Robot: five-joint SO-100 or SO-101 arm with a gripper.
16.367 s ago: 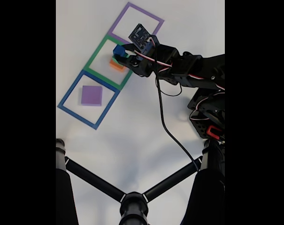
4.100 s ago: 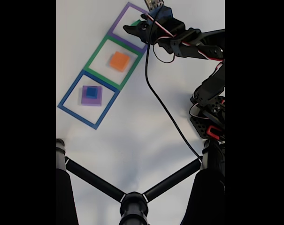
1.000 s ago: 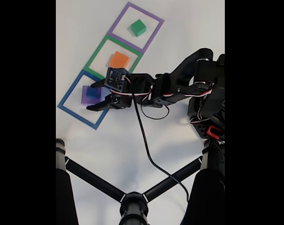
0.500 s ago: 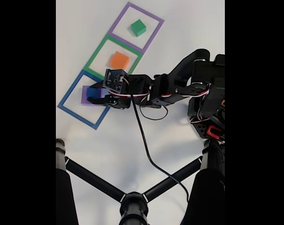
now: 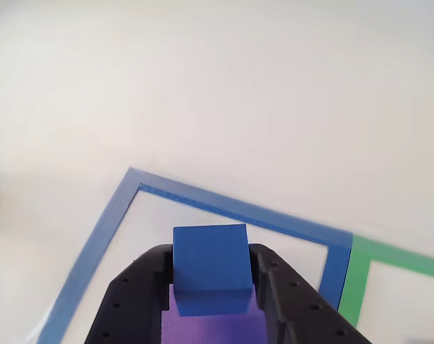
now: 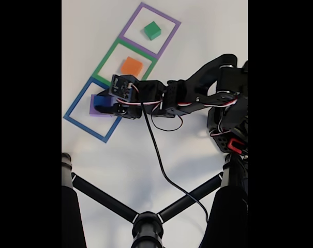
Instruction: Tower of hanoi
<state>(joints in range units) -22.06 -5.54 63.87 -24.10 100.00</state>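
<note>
In the other view, the pincer [image 5: 211, 287] is seen at the bottom centre of the frame with its two black fingers [image 5: 141, 287] standing on either side of the blue cube [image 5: 211, 269], the jaws closed in against the cube's left and right faces so that it appears pinched between them. The cube is seated squarely between the fingers, not ahead of or beside them, and directly beneath it the purple block [image 5: 217, 328] is glimpsed, touching or just under its base; whether the cube has been lifted clear cannot be told. In the fixed view, the pincer [image 6: 103, 102] is placed at centre left, inside the blue frame [image 6: 76, 123], reached from the right of the frame by the arm. Outward from there, the orange block [image 6: 131, 66] lies up and to the right within the green frame [image 6: 105, 61], and the green block [image 6: 152, 30] further toward the upper right within the purple frame [image 6: 169, 20]. A lift straight up off the purple block is judged to be the coming move.
</note>
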